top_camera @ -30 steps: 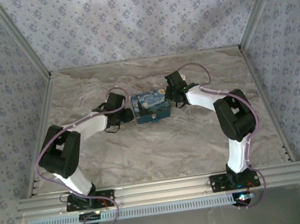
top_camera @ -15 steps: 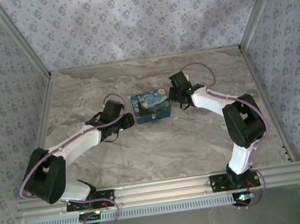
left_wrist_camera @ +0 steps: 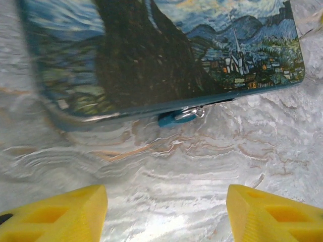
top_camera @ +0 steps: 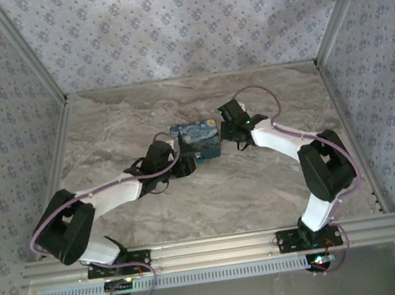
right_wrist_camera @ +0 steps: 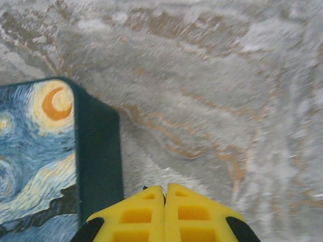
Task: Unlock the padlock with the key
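The left fingers (left_wrist_camera: 55,209) are yellow and spread wide, with nothing between them but bare stone. They point at the near side of a box (left_wrist_camera: 151,55) printed with a swirling night-sky painting. A small blue padlock (left_wrist_camera: 176,117) with a silver ring hangs from the clasp on that near side, partly hidden by the lid's edge.

The right fingers (right_wrist_camera: 144,212) are pressed flat together and pinch a small thin thing, most likely the key. They hover just beside the box's dark right-hand wall, near the corner with the orange crescent moon.

From above, the box (top_camera: 196,139) sits about midway between the left and right edges of the worktop (top_camera: 226,202), a little nearer the far edge than the near one. The left arm (top_camera: 109,194) reaches it from the near-left and the right arm (top_camera: 284,140) from the right.

The worktop is grey marble pattern with tan veins. Walls (top_camera: 167,28) papered in a small blue-grey flower print close it in on three sides, with aluminium posts (top_camera: 334,24) at the far corners and a metal rail (top_camera: 218,246) along the near edge.

There are two arms, one box, one padlock and most likely one key.
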Tool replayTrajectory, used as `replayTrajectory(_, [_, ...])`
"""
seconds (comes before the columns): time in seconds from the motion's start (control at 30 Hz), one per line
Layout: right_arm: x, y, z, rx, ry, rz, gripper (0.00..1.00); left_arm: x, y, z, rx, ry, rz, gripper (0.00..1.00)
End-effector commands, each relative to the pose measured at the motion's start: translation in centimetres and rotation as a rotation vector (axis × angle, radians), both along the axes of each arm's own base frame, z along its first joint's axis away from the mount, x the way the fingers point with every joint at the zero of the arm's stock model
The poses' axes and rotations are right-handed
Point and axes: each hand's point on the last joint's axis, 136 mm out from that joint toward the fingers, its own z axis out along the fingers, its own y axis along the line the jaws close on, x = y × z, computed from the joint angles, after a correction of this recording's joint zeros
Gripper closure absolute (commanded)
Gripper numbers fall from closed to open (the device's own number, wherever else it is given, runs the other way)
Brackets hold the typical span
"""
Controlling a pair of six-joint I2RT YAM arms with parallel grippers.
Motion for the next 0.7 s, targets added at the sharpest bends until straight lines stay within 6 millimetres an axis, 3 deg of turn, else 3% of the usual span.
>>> replayTrajectory(0.0, [2.2,-0.7,5.0,-0.065,-0.118,0.030,1.00,0.8,-2.5,0.4,-0.112,-0.035,-0.051,0.35])
replayTrajectory(0.1, [4.1,0.9,6.5,-0.050,-0.147,0.098,1.00,1.4,-3.2,-0.3,-0.135,-0.047,-0.055,0.35])
replayTrajectory(0.27, [7.3,3.8,6.6,-0.020,-0.161,0.186,1.00,2.1,-3.4,-1.2,-0.126,-0.055,-0.046,0.34])
replayTrajectory(0.47, [10.6,6.6,4.6,-0.032,-0.151,0.268,1.00,2.5,-3.8,-2.1,-0.110,-0.081,-0.062,0.34])
replayTrajectory(0.67, [12.5,7.7,2.1,-0.062,-0.114,0.305,1.00,2.5,-4.6,-3.1,-0.089,-0.113,-0.097,0.35])
